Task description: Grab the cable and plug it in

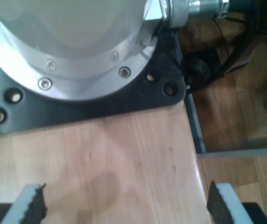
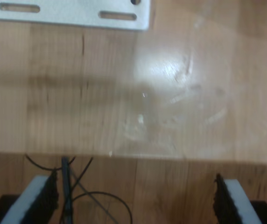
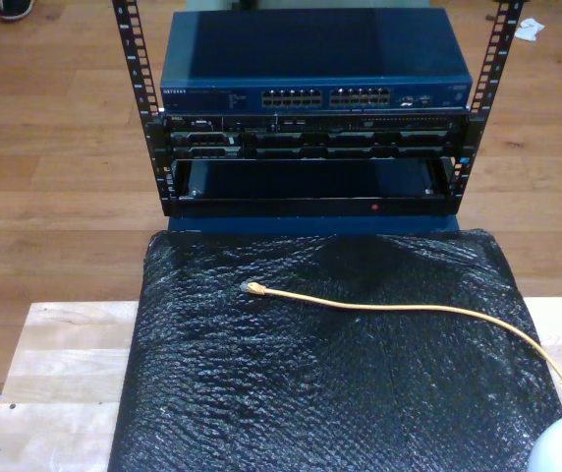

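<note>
One cable (image 3: 399,308) — plug toward the exterior view's left — both hands' jaws apart.

One cable (image 3: 399,308), one switch (image 3: 315,96), one rack (image 3: 143,98)

A networking lab: a rack (image 3: 143,108) of switches (image 3: 315,74) beside a wooden workbench (image 3: 50,364) on wood flooring.

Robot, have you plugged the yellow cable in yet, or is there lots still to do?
Nothing is done yet. The cable lies loose on the black sheet, its plug short of the blue switch. Nothing is in hand: my first pincer and my second pincer are both open over bare wood. Grabbing and plugging in are both left.
</note>
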